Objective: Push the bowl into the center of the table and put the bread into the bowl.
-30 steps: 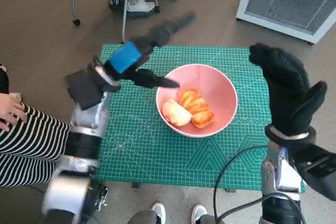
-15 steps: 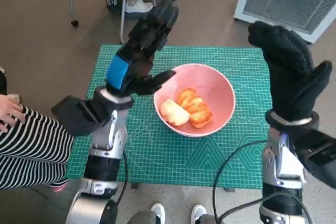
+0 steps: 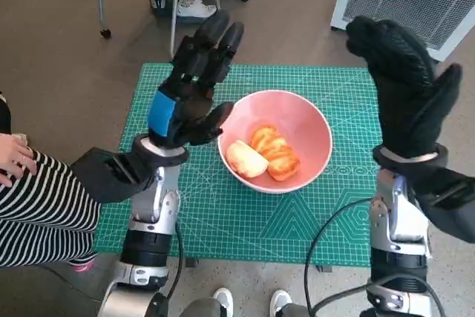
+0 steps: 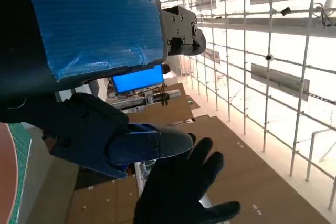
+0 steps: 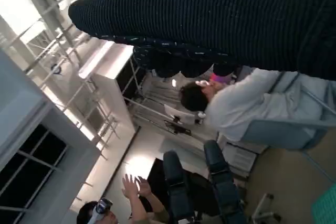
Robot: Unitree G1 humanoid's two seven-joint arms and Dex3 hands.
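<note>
**Bread in the bowl, bowl mid-table, both hands raised**

Table (image 3: 223, 228) comes first: its green cutting mat carries a printed white grid with faint ruler marks along the edges, too small to read, and no brand or label shows on anything else.

The pink bowl (image 3: 276, 141) sits near the middle of the mat, slightly toward the right. The bread (image 3: 266, 154), a pale piece beside a glazed orange one, lies inside it. By these pictures both parts of the task look done, with little left but to draw the arms away.

The right hand (image 3: 404, 94) is lifted at the right of the bowl, fingers curved, holding nothing. The left hand (image 3: 194, 83) stands upright, raised well clear of the bowl's left rim, fingers spread and empty.
</note>
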